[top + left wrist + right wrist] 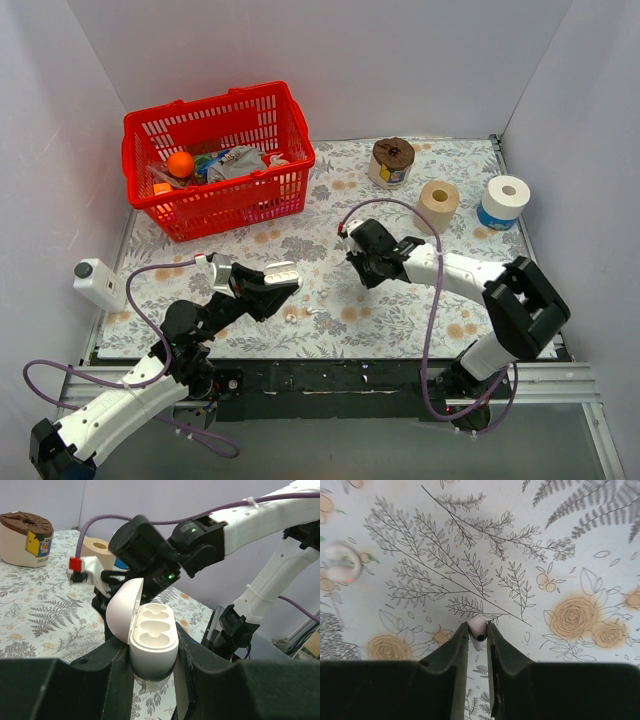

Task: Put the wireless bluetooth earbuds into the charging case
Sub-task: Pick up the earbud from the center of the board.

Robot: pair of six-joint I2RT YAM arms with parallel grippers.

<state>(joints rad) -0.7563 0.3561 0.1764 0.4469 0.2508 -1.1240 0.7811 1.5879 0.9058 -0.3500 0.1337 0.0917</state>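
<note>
My left gripper (pixel 277 279) is shut on the white charging case (pixel 283 272) and holds it above the floral table. In the left wrist view the case (pixel 152 635) sits between my fingers, its lid (pixel 122 610) hinged open to the left and both wells empty. My right gripper (pixel 358 262) is shut on one tiny white earbud (pixel 478 628), pinched at my fingertips above the cloth, to the right of the case. A second small white thing (pixel 293 313), possibly the other earbud, lies on the table below the case. It shows blurred in the right wrist view (pixel 342 563).
A red basket (pixel 222 200) with mixed items stands at the back left. A brown roll (pixel 392 162), a tan roll (pixel 438 205) and a white-and-blue roll (pixel 503 200) stand at the back right. A white device (pixel 98 283) sits at the left edge.
</note>
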